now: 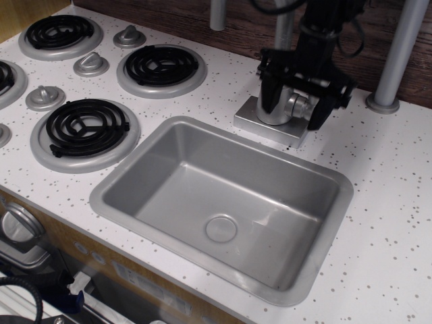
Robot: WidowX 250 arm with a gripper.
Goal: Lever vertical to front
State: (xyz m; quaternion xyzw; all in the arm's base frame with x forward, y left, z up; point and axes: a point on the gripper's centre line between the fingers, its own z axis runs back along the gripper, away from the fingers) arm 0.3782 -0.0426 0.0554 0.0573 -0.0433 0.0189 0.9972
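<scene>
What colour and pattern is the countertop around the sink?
White with small dark speckles; the countertop shows it clearly in the only view, around the grey sink.

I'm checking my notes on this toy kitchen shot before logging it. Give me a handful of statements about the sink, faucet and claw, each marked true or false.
1. The claw is down over the faucet body, one finger on each side. True.
2. The sink holds a cup. False: its basin is bare, only the drain shows.
3. The lever sits on the side of the faucet body, between the claw's fingers. True.
4. The claw hovers over a burner. False: the burners lie off to the side, away from it.
5. The faucet's square base stands inside the sink. False: it stands on the counter behind the rim.
</scene>
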